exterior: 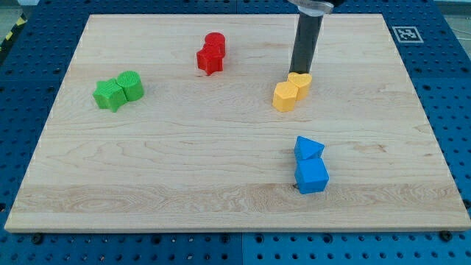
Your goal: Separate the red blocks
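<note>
Two red blocks touch each other at the view's top, left of centre: a red rounded block [215, 43] and, just below it, a red star-shaped block [210, 60]. My tip [298, 71] is the lower end of the dark rod coming down from the view's top. It stands well to the right of the red pair, right behind the yellow blocks and close against them.
Two yellow blocks [292, 91] sit together just below my tip. Two green blocks [118, 90] sit together at the view's left. A blue triangular block [307, 148] and a blue cube [311, 176] sit together at the lower right. The wooden board [184, 154] has a tag at its top right corner.
</note>
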